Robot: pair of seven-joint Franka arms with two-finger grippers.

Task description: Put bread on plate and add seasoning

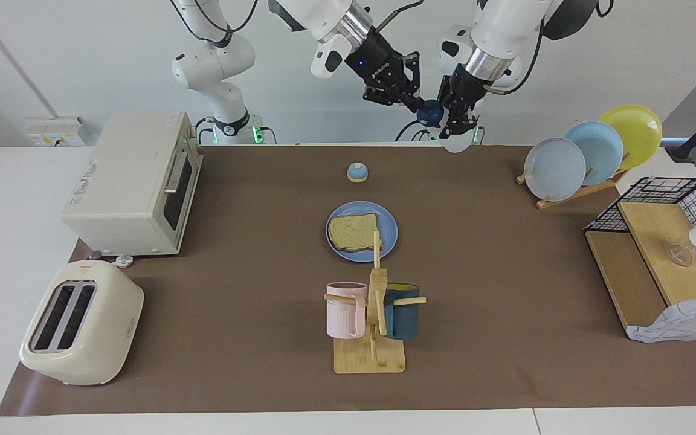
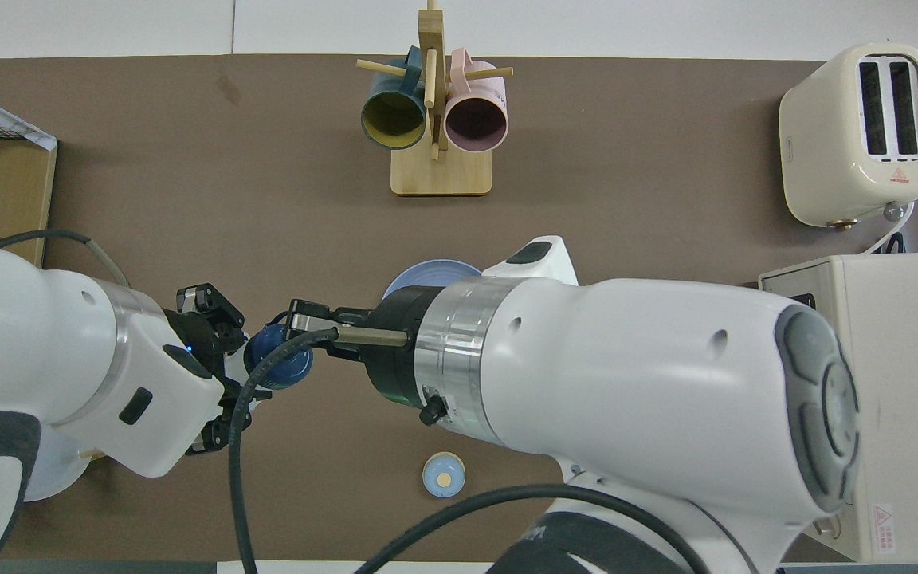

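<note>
The seasoning bottle (image 1: 455, 138) is clamped by the left gripper (image 1: 458, 118); its cap (image 1: 429, 112) seems pinched by the right gripper (image 1: 418, 106). The cap should be twisted squarely.

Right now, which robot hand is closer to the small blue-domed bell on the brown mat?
Right. The right gripper, shut on the seasoning bottle's navy cap, hangs nearer the bell; the left gripper holds the bottle toward the plate rack.
</note>
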